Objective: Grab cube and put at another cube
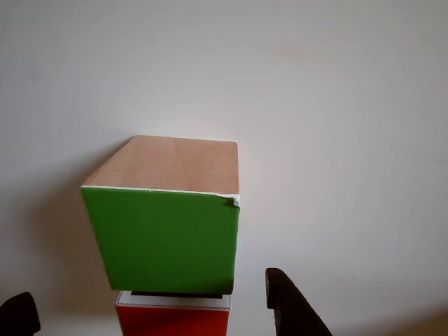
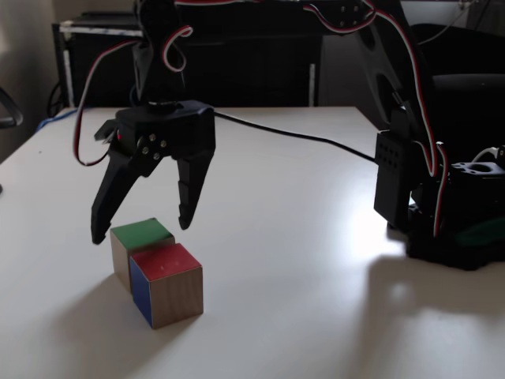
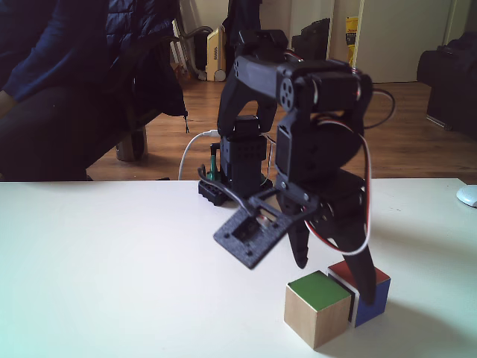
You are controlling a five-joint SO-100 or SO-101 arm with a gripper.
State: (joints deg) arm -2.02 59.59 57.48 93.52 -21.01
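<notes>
- the black two-finger end effector [image 2: 142, 229] hangs with its fingers spread wide apart and holds nothing; in a fixed view its tips point down, one to the left of the green-topped block and one just behind it, both clear of the desk.
- in another fixed view the end effector [image 3: 335, 280] stands above the two blocks, one dark finger [image 3: 363, 277] reaching down in front of the red-topped cube.
- in the other view two dark fingertips [image 1: 290, 304] show at the bottom edge, either side of the blocks and apart from them.
- the light plain-wood cube with a bright green face and thin white edges [image 2: 136, 245] sits on the desk, green face up, not yet grasped.
- a narrow gap parts it from the red-faced cube with a blue side and a wooden side [image 2: 167, 284], which stands just in front of it in that fixed view; in the other view a white-bordered strip shows along the top of that cube's red face.
- in the other fixed view the green-faced cube [image 3: 318, 307] is on the left, the red one [image 3: 365, 291] just to its right.
- the white desk [image 2: 300, 260] carries both cubes and the arm's black base [image 2: 450, 213].
- red, white and black wires [image 2: 91, 87] loop along the arm.
- a seated person in dark clothes [image 3: 67, 82] is beyond the desk.
</notes>
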